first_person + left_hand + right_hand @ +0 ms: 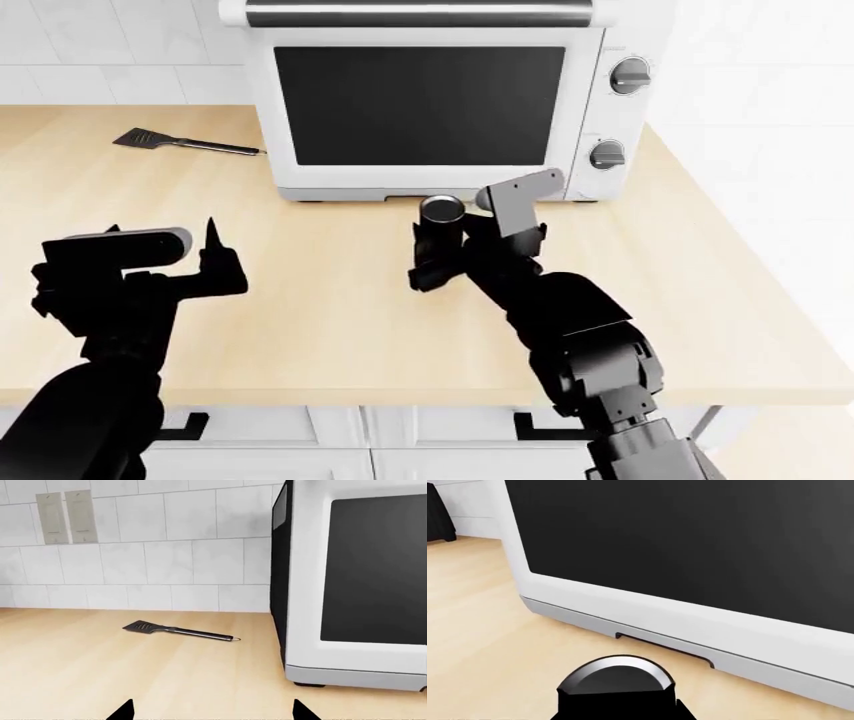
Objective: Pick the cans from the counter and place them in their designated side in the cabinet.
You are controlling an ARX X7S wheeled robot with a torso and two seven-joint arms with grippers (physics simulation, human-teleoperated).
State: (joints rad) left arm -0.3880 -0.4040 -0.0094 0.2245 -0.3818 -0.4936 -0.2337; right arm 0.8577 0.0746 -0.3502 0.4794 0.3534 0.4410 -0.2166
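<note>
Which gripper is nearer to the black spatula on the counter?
Left. The left gripper hangs in front of the spatula on the same side of the counter; the right gripper holds the dark can before the toaster oven.

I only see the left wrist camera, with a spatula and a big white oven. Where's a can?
Observer: The dark can is gripped in the right pincer, just in front of the oven door.
Operator: Is it standing up?
Observer: Yes, upright, not tipped over.
Operator: Does the oven have knobs?
Observer: Two knobs, one above the other, on the right side of its front.
</note>
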